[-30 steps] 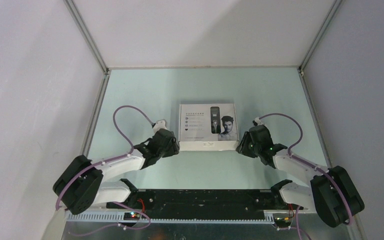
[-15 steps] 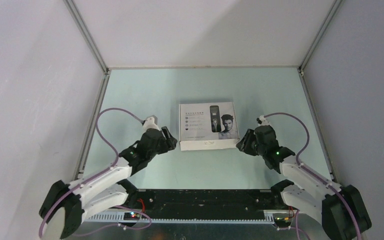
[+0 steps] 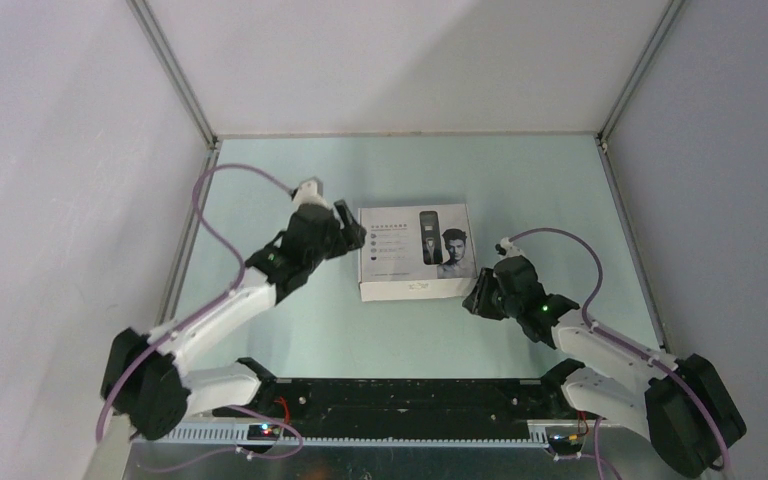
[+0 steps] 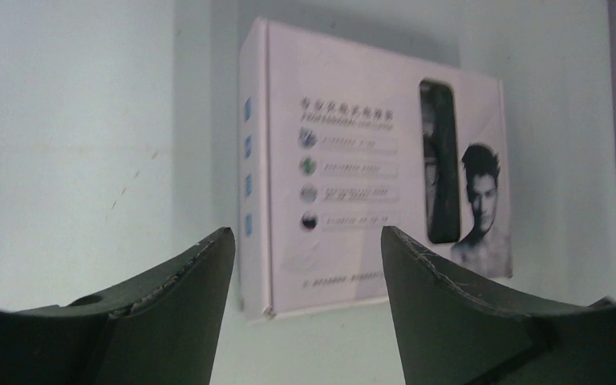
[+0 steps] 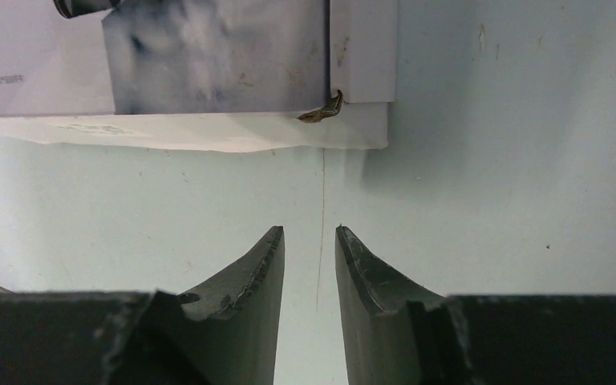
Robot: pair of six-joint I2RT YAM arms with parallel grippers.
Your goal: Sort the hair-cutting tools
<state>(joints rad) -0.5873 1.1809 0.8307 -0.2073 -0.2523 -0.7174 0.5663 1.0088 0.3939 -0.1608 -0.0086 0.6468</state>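
Observation:
The only task-related thing in view is a flat white box [image 3: 415,252] with a printed clipper and a man's face, lying closed in the middle of the table. No clipper, cord, brush or comb attachment shows in any view. My left gripper [image 3: 353,232] is open and empty, just left of the box's left edge. In the left wrist view [image 4: 305,233] it hovers with the box [image 4: 369,168] ahead of it. My right gripper [image 3: 472,298] sits just off the box's near right corner. In the right wrist view [image 5: 310,231] its jaws are only slightly apart and empty, short of the box [image 5: 208,72].
The pale green table [image 3: 290,190] is walled by white panels on the left, back and right. A black rail [image 3: 400,395] with both arm bases runs along the near edge. Purple cables loop over each wrist.
My left arm has reached forward, taking its gripper from the box's near left corner up along its left edge. My right gripper has shifted slightly left.

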